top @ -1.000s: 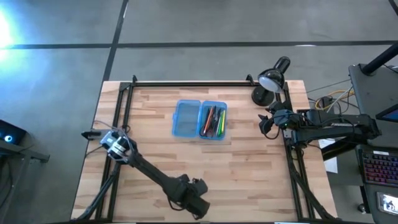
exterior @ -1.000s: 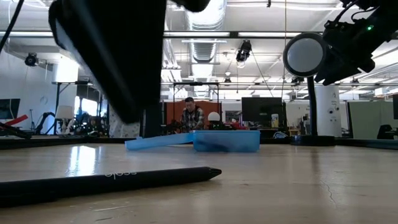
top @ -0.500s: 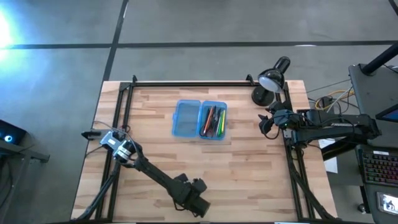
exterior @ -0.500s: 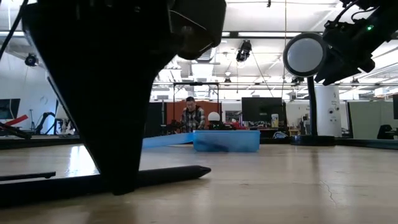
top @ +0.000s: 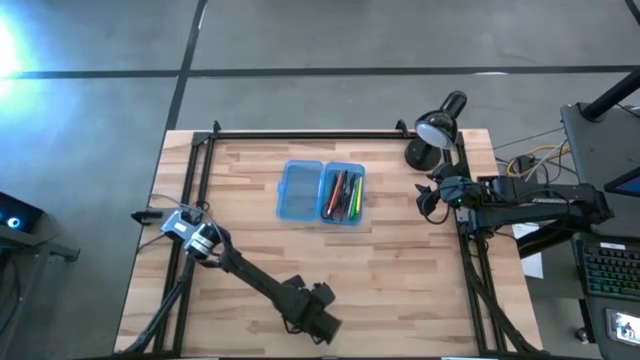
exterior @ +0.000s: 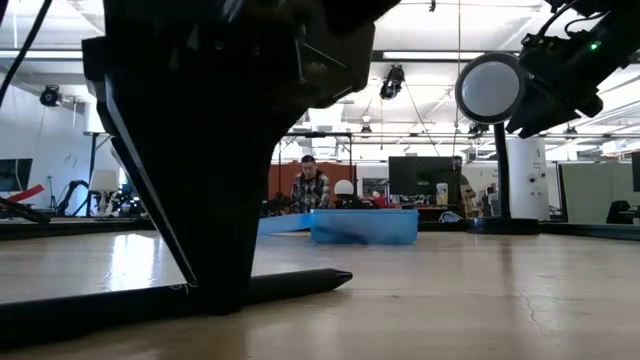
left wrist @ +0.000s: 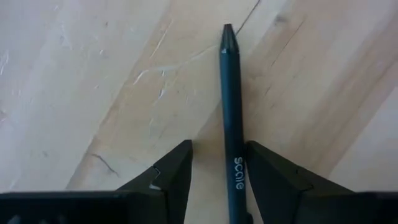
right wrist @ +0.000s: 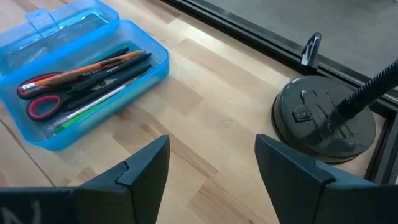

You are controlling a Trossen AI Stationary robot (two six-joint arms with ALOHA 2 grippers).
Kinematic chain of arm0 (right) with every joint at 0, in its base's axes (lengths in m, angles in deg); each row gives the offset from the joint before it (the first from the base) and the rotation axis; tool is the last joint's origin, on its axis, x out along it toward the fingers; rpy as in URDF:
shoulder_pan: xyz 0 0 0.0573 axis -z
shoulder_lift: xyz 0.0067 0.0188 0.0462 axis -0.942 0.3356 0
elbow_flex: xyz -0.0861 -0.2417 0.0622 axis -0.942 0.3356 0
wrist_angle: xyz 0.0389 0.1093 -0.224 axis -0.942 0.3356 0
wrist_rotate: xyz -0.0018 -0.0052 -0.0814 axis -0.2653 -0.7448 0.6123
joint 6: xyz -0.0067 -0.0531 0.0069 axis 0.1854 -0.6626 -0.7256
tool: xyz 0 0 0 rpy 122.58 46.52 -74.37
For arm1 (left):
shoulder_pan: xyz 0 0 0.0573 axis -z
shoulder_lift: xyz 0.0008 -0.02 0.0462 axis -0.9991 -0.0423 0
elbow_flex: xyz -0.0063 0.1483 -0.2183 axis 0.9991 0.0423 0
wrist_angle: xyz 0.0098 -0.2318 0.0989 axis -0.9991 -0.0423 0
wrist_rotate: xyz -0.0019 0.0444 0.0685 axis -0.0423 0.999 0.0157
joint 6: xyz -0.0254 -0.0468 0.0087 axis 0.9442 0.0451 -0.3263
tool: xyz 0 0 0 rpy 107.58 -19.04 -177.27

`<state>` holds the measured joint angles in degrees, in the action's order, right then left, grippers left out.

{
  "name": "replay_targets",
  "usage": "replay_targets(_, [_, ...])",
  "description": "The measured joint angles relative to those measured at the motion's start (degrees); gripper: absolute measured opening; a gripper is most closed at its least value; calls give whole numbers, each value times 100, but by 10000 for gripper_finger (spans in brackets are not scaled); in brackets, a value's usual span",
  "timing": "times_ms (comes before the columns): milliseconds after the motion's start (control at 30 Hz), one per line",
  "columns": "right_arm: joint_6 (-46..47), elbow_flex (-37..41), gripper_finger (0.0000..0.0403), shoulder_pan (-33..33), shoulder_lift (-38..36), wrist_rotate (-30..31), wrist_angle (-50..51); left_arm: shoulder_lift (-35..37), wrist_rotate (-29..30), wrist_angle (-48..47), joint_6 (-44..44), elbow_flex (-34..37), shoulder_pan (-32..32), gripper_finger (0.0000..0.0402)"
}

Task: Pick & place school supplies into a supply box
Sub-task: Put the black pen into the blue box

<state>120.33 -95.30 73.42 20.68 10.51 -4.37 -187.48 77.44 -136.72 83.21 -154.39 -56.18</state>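
Left gripper [left wrist: 217, 171], fingers spread astride my slim black plastic pen [left wrist: 230, 118] lying off-centre, risks rolling it away on closing.

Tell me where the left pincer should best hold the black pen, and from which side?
Probably mid-barrel, coming straight down from above: the black pen lies flat on the table, and the left pincer already straddles its thin barrel, fingers open on both sides.

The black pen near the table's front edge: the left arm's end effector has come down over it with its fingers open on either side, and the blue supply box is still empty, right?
Not quite. The supply box is not empty: the right wrist view shows red-handled scissors and pens in one half. The rest holds: the left end effector straddles the black pen, fingers open.
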Motion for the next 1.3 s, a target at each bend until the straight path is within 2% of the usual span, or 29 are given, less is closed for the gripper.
replay_targets(167, [-2, 0, 226, 1, 0, 1, 1, -58, -118, 40, -119, 28, -81, 108])
replay_targets(467, [-2, 0, 226, 0, 1, 1, 2, -76, -316, 77, 114, 140, -277, 15])
replay_targets(733, [-2, 0, 226, 0, 2, 1, 0, -32, -791, 284, 424, 172, -672, 11])
replay_targets(1067, [-45, 1, 226, 2, -4, 10, -37, 224, -464, 1689, 499, 235, -1384, 8])
replay_targets(1300, [-101, 0, 226, 2, -17, 8, -54, 443, -590, 1640, 418, 234, -1647, 8])
